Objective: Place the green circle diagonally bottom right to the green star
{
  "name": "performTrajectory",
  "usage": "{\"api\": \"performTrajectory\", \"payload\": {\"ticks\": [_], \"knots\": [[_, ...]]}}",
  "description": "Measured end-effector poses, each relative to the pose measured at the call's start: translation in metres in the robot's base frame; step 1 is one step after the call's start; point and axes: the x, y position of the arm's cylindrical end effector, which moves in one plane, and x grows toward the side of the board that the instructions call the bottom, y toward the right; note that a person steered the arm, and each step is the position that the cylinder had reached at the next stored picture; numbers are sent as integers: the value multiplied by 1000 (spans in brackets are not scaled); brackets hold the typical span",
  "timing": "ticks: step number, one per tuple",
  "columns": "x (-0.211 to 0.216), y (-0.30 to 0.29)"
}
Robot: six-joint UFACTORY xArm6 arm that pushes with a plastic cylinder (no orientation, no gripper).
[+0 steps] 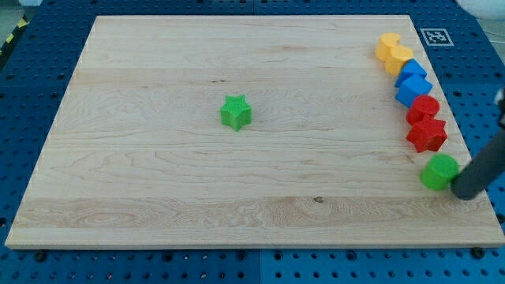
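Observation:
The green star (236,112) lies near the middle of the wooden board (158,173), a little left of centre. The green circle (439,171) sits far off at the view's right edge of the board, low down. My tip (465,192) is the lower end of the dark rod that comes in from the right; it rests just right of and slightly below the green circle, touching or almost touching it.
A column of blocks runs down the board's right edge above the green circle: two yellow blocks (394,54), two blue blocks (412,84), a red circle (424,107) and a red star (427,134). The red star is close above the green circle.

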Motion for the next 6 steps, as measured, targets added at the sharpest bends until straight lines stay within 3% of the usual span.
{"api": "performTrajectory", "payload": {"ticks": [1,3,4,6], "knots": [[0,-4],[6,59],[4,57],[-18,-6]]}}
